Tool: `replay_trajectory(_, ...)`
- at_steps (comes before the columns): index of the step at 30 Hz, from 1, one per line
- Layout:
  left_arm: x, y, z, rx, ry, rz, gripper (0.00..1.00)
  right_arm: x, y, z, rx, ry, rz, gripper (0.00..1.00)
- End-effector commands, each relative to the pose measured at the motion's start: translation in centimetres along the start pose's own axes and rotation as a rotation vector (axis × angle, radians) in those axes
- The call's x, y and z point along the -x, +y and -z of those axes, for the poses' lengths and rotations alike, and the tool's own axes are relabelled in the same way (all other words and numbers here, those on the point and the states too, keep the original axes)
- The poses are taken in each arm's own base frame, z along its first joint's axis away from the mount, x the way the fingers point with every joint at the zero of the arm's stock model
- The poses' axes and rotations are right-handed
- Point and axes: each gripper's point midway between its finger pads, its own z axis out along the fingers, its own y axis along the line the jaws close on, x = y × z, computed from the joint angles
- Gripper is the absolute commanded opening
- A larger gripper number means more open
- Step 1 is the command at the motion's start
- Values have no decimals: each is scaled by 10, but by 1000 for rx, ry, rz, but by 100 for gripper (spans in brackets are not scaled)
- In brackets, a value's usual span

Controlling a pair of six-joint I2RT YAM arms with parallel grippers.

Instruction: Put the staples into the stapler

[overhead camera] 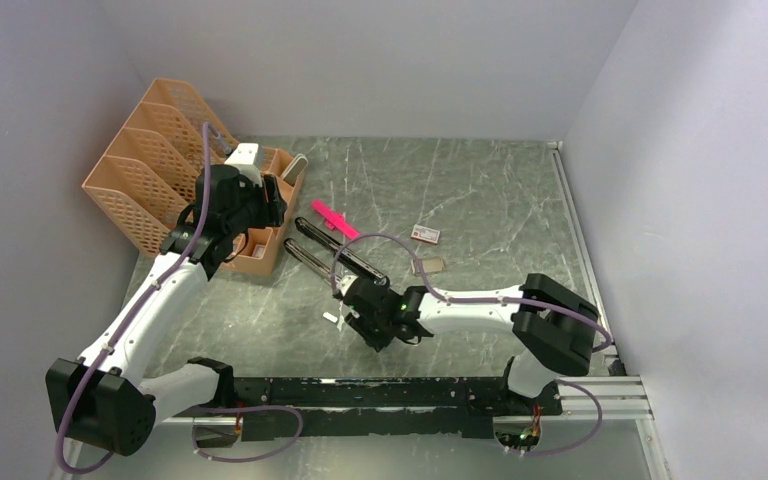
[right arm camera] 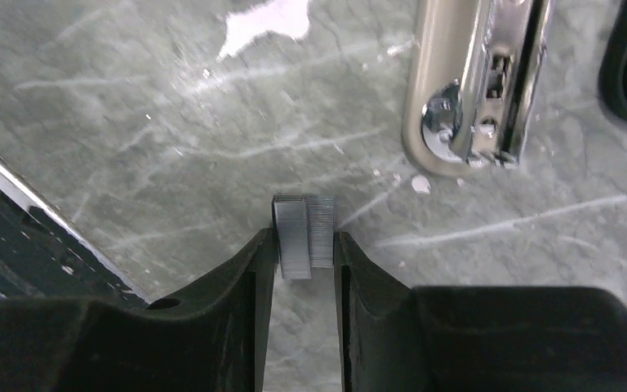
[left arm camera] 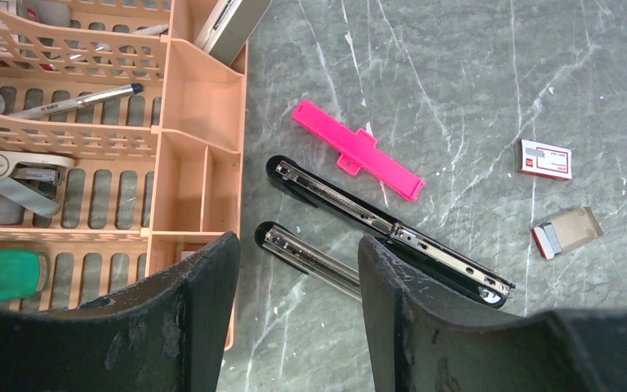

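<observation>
The black stapler [overhead camera: 345,262] lies opened flat on the table, its two long halves side by side with silver rails showing; it also shows in the left wrist view [left arm camera: 388,233]. My right gripper [right arm camera: 304,245] is shut on a short silvery strip of staples [right arm camera: 302,237], held upright just above the table, near the stapler's hinge end [right arm camera: 469,90]. In the top view the right gripper [overhead camera: 358,318] sits just in front of the stapler. My left gripper [left arm camera: 298,282] is open and empty, hovering high by the organizer, over its right side.
An orange desk organizer [overhead camera: 165,180] with pens and other items stands at the back left. A pink plastic piece [left arm camera: 357,151] lies behind the stapler. A white box with red print [left arm camera: 545,159] and an open cardboard tray [left arm camera: 566,231] lie to the right.
</observation>
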Motion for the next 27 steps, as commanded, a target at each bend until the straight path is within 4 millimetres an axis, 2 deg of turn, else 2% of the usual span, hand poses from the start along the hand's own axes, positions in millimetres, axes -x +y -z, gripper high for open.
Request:
replay_trajectory(1,8,-3,3,-27,-38,5,60,26,9,-4,13,-64,55,33)
replay_trajectory(6,8,-2,4,-24,-40,4,60,34,10,-11,11,-76,70,34)
replay_trajectory(19,8,-2,3,-23,-37,5,60,31,8,-16,1,-83,75,34)
replay_trajectory(27,11,-3,6,-27,-54,7,60,61,14,3,42,-300,18,34)
